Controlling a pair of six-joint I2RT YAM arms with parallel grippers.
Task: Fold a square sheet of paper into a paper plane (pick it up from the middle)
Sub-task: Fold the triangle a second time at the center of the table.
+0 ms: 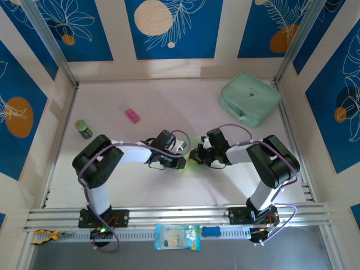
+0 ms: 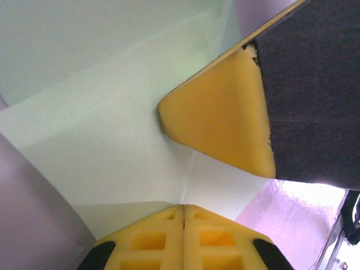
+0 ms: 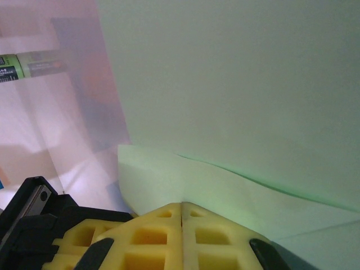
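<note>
Centre of the surface [image 1: 169, 188], top view: both arms meet over the sheet of paper [image 1: 192, 159], well apart from the mint case [image 1: 250, 98] at upper right. The left end effector [image 2: 184, 209] has its fingers pressed together on a folded edge. The right end effector [image 3: 183, 206] is likewise closed on the paper. Judgement: with both pinching one thin sheet, any outward pull could tear it, and uneven tension would skew the crease.
</note>
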